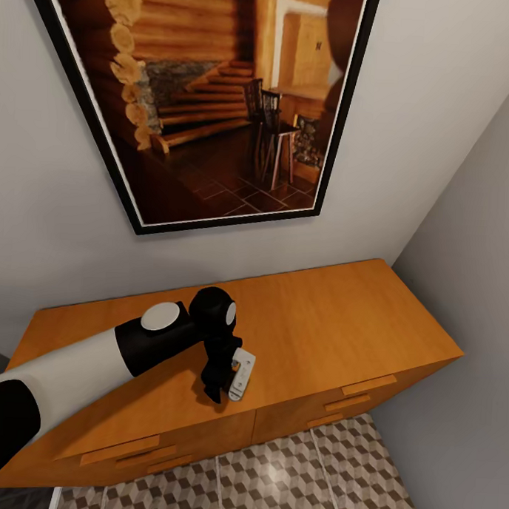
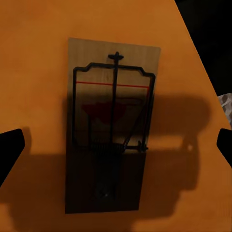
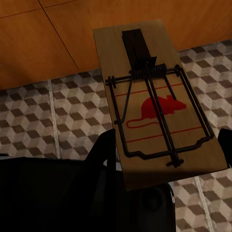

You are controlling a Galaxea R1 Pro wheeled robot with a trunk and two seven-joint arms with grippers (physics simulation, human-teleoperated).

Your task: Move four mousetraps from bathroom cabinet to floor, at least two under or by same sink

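One mousetrap (image 2: 112, 126) lies flat on the cabinet (image 1: 318, 316) top, its tan board face up with the wire bar, spring and red mark showing, so it offers its two long edges to a grasp from above. In the left wrist view it sits squarely between the two dark fingertips (image 2: 10, 145) of the left gripper (image 1: 220, 386), which stand spread well apart on either side of the board and clear of it: the gripper is open, poised over the trap and casting its shadow across it. In the head view the left arm reaches over the cabinet top and points the gripper down near the front edge, above the drawers. A second mousetrap (image 3: 157, 104) shows in the right wrist view, held out level from the right gripper (image 3: 166, 154), with one finger (image 3: 104, 152) lying against its long edge; this gripper looks closed on the board, carried over the bathroom floor (image 3: 43, 116) just in front of the cabinet's drawer fronts, probably ready for setting down.
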